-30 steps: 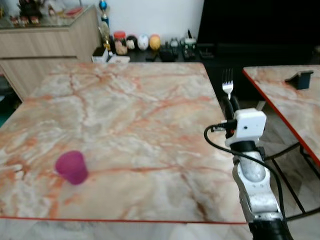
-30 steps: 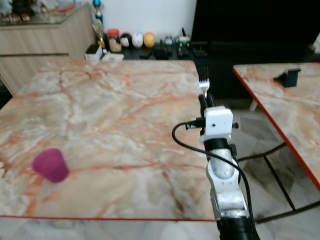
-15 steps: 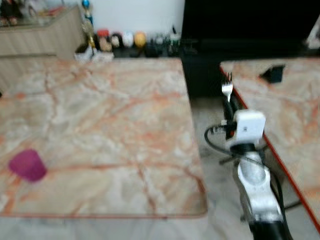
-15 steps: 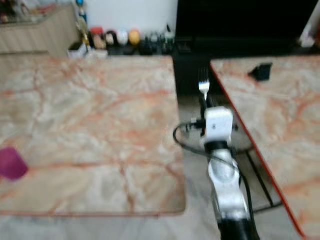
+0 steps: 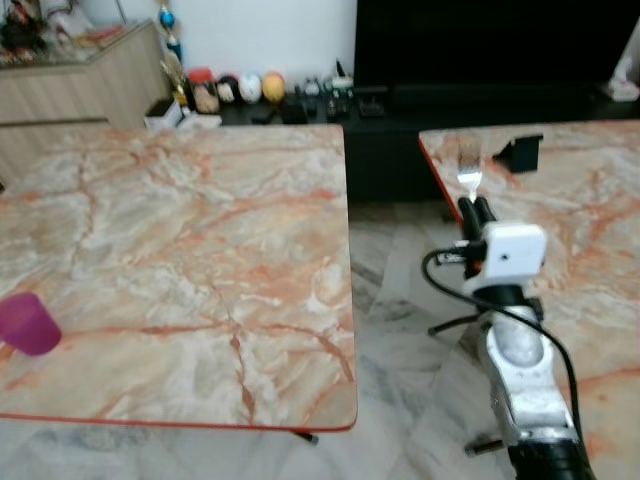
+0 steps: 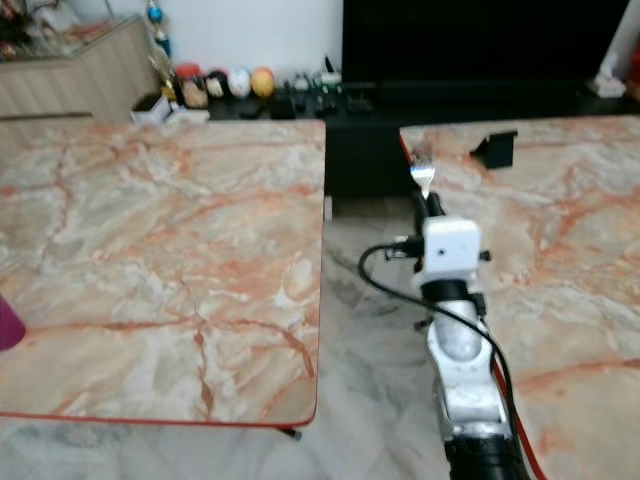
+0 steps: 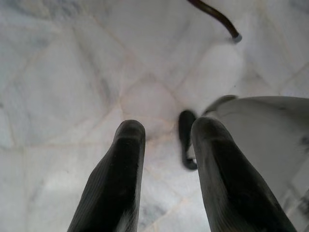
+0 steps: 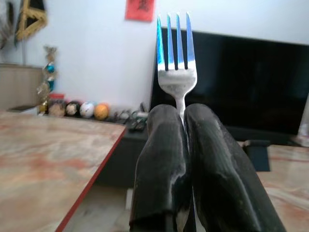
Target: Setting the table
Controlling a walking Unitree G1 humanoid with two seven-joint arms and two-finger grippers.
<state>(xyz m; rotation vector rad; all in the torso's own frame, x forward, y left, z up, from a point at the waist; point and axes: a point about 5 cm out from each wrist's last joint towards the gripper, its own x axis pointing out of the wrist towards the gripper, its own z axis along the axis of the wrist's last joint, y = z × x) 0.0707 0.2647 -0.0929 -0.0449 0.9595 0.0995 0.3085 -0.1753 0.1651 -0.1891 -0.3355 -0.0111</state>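
My right gripper (image 5: 476,209) is shut on a silver fork (image 5: 468,171) that points forward, tines tilted slightly up, over the gap between two marble tables. In the right wrist view the fork (image 8: 176,63) rises from between the closed fingers (image 8: 161,159). A magenta cup (image 5: 28,324) stands toward the front of the left table (image 5: 190,250). The left gripper (image 7: 166,145) hangs over the pale tiled floor, open with nothing between its fingers.
The right table (image 5: 590,230) carries a dark phone stand (image 5: 518,152) at its back. A black TV unit (image 5: 480,60) and a low shelf with small ornaments (image 5: 240,88) line the far wall. A wooden cabinet (image 5: 70,70) stands far left. Table legs cross the floor gap.
The whole view has swung to the right: the left table and cup slid left, the right table came in. The fork stays held pointing forward in the right gripper.
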